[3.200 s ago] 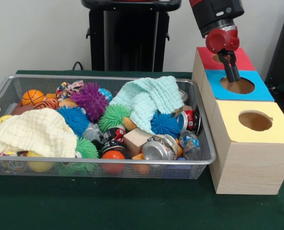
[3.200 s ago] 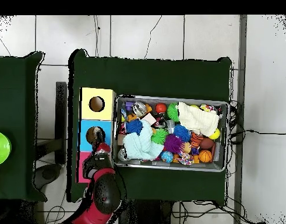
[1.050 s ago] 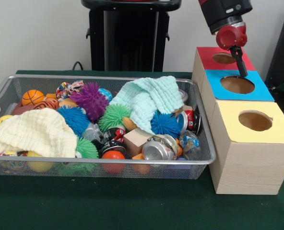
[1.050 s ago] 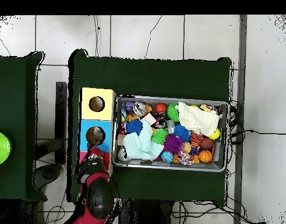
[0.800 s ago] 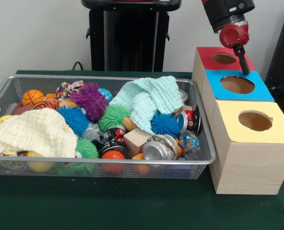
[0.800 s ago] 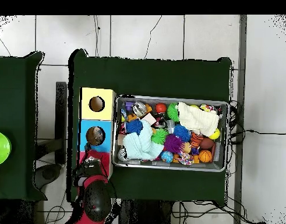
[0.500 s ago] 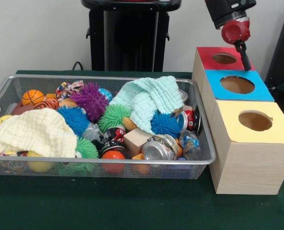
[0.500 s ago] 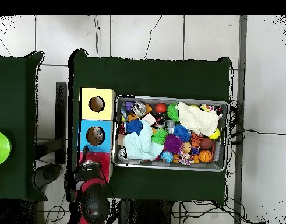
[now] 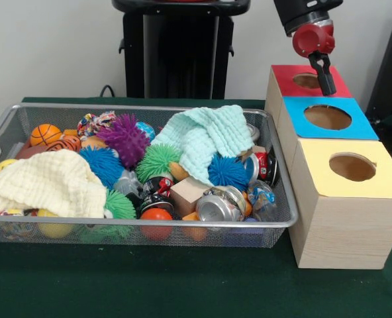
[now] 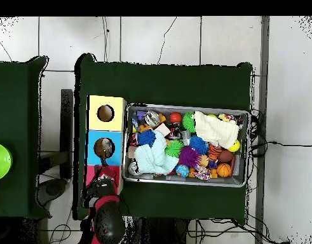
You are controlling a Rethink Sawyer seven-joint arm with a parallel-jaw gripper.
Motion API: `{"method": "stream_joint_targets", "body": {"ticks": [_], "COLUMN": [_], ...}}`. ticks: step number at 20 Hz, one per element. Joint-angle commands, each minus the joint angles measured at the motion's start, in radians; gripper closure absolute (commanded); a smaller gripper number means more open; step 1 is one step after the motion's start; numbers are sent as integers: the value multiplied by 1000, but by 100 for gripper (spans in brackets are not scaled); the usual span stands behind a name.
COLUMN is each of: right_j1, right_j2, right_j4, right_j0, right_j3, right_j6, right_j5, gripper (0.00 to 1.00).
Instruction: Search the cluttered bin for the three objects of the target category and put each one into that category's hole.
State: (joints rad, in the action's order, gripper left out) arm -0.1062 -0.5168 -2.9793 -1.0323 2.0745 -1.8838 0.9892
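Gripper [image 9: 326,83] no longer reaches into blue box's hole [image 9: 328,117]; now hanging over red box's hole [image 9: 308,81]. Arm [image 10: 106,219] pulled back toward table edge in overhead view.

A: We log the wire bin [image 9: 143,106], heaped full. At its front right corner lies a crushed silver can [image 9: 217,207] on its side; a red-and-black can [image 9: 265,164] leans against the bin's right wall.

B: We also note a mint cloth [image 9: 202,142] draped over the bin's back right and a cream cloth [image 9: 47,182] over its front left. Between them sit a purple spiky ball [image 9: 123,138], a green spiky ball [image 9: 157,161] and a wooden block [image 9: 188,194].

A: Just beside the bin's right end stands a row of boxes, each with one open round hole on top: the yellow box [image 9: 315,172] nearest the front, the blue box [image 9: 295,112] in the middle, the red box [image 9: 285,83] at the back.
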Motion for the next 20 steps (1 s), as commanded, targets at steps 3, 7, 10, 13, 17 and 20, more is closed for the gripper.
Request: {"method": "stream_joint_targets", "body": {"ticks": [3,7,10,13,17,20], "right_j1": [-11,12,-198,-368,-434,-438], "right_j2": [77,22,-21,-169,-348,-371], "right_j4": [-37,-18,248,677,1078,1112], "right_j0": [15,-78,-73,-4,82,104], "right_j3": [-33,-2,172,267,277,283], "right_j6": [-114,-199,-217,-330,-408,-356], "right_j5": [71,26,-105,-143,-72,-65], "gripper": [0,0,0,0,0,0]}}
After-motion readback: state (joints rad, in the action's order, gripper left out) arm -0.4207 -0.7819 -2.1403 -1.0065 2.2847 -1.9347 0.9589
